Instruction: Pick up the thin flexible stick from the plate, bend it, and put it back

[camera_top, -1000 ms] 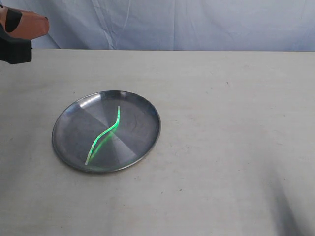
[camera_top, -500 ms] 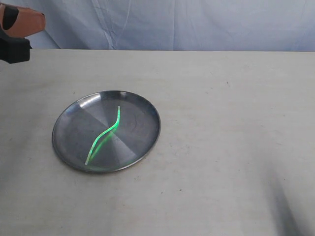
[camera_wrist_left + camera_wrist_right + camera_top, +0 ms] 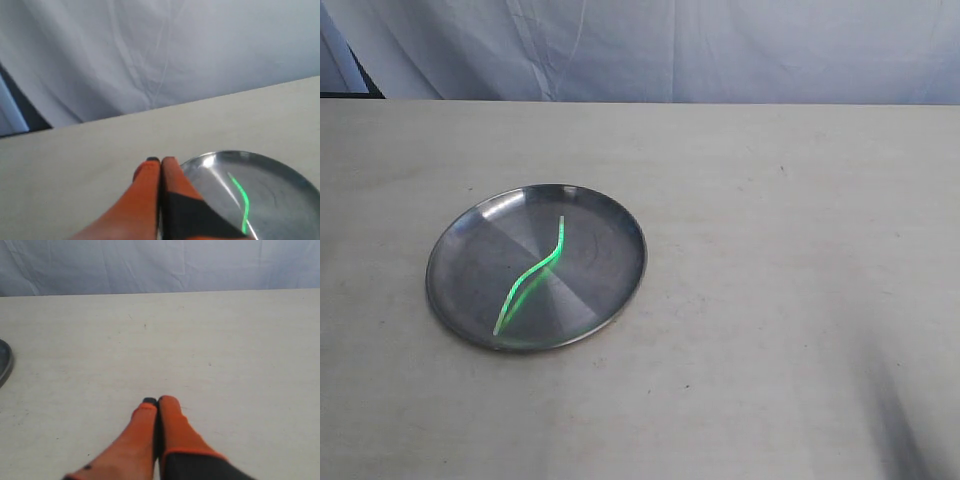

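The kinked, glowing thin flexible stick (image 3: 532, 275) lies unmoved on the plate (image 3: 470, 240), its long axis slanting from the near rim toward the far middle. The left gripper (image 3: 160, 161), pressed shut on nothing, has gone from the exterior view's corner, and the stick rests ahead of its tips, clear of them. The right gripper (image 3: 157, 400) is likewise closed and empty, well apart from the plate.

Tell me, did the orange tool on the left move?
Yes. The orange left tool slipped out of the exterior view past its top-left corner, away from the round shiny silver metal plate, which stayed put.
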You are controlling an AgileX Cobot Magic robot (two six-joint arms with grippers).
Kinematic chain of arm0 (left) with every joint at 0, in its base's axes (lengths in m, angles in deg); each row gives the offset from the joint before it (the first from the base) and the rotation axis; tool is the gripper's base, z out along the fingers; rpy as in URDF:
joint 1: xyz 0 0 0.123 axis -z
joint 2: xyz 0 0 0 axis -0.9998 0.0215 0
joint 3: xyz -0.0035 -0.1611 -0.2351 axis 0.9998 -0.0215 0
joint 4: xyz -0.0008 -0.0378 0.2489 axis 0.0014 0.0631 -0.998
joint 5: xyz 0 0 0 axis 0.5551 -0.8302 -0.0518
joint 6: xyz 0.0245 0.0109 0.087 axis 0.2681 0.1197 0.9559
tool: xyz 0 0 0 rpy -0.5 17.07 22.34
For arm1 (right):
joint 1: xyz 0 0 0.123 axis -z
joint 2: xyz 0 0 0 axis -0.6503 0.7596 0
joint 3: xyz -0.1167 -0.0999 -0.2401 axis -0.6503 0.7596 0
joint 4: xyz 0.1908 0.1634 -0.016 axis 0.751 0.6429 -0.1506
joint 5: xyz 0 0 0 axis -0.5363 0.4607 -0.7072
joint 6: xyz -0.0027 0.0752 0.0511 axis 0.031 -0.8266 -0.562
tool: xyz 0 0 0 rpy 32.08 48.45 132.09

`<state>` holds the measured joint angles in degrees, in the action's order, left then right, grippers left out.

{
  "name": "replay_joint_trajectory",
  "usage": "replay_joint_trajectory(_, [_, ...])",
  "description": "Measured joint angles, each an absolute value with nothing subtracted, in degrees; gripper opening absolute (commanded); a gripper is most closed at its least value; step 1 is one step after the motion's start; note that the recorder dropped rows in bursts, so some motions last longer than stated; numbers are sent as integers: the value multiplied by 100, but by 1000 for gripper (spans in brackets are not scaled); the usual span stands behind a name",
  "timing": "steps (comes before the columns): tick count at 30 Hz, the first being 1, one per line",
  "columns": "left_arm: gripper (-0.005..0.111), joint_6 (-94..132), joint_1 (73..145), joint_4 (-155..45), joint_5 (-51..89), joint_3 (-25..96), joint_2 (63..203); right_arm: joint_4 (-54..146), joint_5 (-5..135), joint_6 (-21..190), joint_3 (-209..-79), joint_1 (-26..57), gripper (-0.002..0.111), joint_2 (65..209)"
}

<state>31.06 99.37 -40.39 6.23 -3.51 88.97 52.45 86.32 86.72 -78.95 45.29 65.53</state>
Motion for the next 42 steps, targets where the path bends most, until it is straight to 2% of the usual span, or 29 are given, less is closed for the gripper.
replay_joint_trajectory(5, [0,2394,9198,-4039,567,-1356,8070,5249,8632,8672,-7895,4529,1,6553])
replay_joint_trajectory(9, [0,2161,8913,-4039,345,-1817,7567,5262,8632,8672,-7895,4529,1,6553])
replay_joint_trajectory(24, [0,1709,8877,-4421,478,-2511,6434,5286,8632,8672,-7895,4529,1,6553])
replay_joint_trajectory(32, [0,1688,8877,-5192,556,-2511,6373,5286,8632,8672,-7895,4529,1,6553])
replay_joint_trajectory(42, [0,1688,8877,-5245,556,-2511,6373,5286,8632,8672,-7895,4529,1,6553])
